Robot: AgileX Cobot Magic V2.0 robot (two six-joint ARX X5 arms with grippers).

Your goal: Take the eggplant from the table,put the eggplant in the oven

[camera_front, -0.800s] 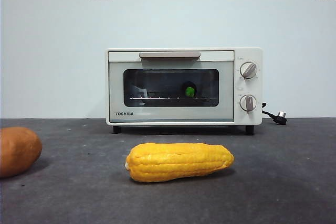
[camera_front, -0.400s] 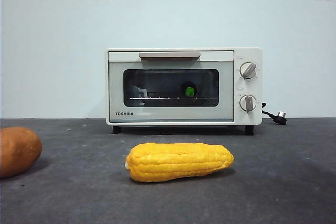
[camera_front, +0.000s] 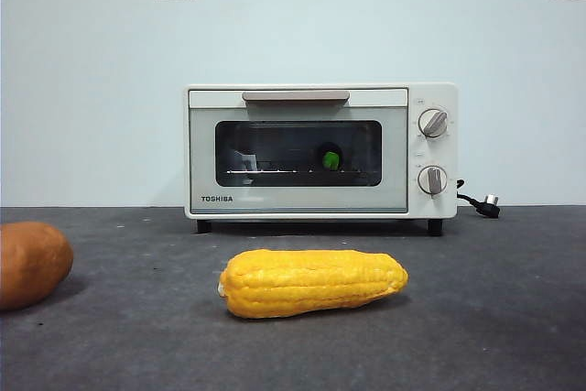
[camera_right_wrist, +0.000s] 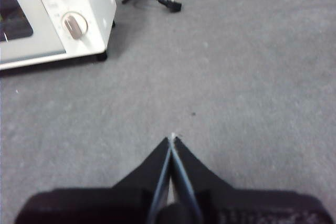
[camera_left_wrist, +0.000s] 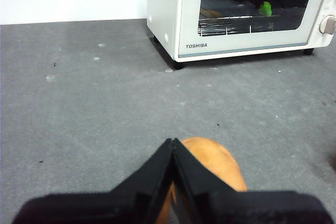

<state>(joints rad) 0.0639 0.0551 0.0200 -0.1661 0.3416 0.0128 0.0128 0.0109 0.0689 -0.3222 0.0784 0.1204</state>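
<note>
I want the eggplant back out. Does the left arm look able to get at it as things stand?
Probably not directly. The eggplant sits on the rack inside the oven, whose door is closed, so the left end effector, shut and held above the potato, would have to open it first.

Shut oven door blocks the way in

The oven (camera_front: 320,151) door is closed over the eggplant (camera_front: 330,159). On the table (camera_front: 494,318), corn (camera_front: 313,282) lies before it and a potato (camera_front: 32,263) far left; bare surface lies between and right.
</note>
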